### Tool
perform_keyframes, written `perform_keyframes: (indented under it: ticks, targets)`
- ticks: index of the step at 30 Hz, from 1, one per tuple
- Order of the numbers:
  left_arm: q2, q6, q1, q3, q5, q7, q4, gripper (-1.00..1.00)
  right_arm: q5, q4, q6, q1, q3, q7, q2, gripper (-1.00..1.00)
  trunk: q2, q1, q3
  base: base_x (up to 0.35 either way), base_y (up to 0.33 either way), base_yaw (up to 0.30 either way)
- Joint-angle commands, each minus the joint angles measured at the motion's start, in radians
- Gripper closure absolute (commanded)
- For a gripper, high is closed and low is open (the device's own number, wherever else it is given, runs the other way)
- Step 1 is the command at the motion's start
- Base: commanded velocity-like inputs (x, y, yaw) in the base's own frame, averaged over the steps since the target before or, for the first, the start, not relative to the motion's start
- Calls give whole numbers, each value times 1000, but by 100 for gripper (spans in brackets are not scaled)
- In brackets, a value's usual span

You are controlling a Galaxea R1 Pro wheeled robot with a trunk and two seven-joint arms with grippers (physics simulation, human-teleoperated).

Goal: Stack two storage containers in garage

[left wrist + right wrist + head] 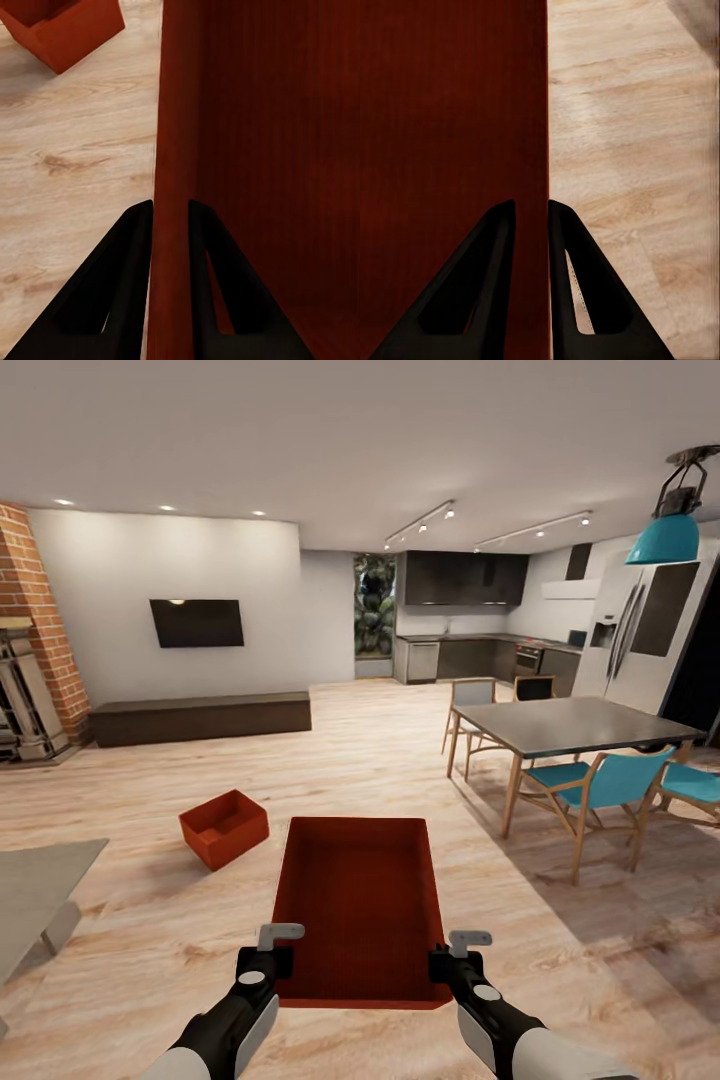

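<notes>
While the robot stood in the living room, the left end effector (262, 952) and the right end effector (452, 952) each pinched a thin side wall of the big red-orange open box (358, 895), holding it up over the light wood plank floor (400, 760). The other red-orange box (224, 827) sat on that floor, near the grey low table's corner (40, 880). Carrying was the step in hand. Next, it probably needed to drive to the garage, keeping both grips tight and level.
</notes>
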Motion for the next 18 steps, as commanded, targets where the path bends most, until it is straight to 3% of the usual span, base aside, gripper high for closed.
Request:
perform_keyframes:
  ticks: [1, 18]
  targets:
    - [2, 6, -1, 1, 75, 12, -8, 100, -12, 2, -4, -1, -7, -1, 0, 100, -1, 0, -2, 0, 0, -262]
    - [3, 6, -1, 0, 75, 12, -5, 100, -12, 2, -4, -1, -7, -1, 0, 100, -1, 0, -2, 0, 0, -262]
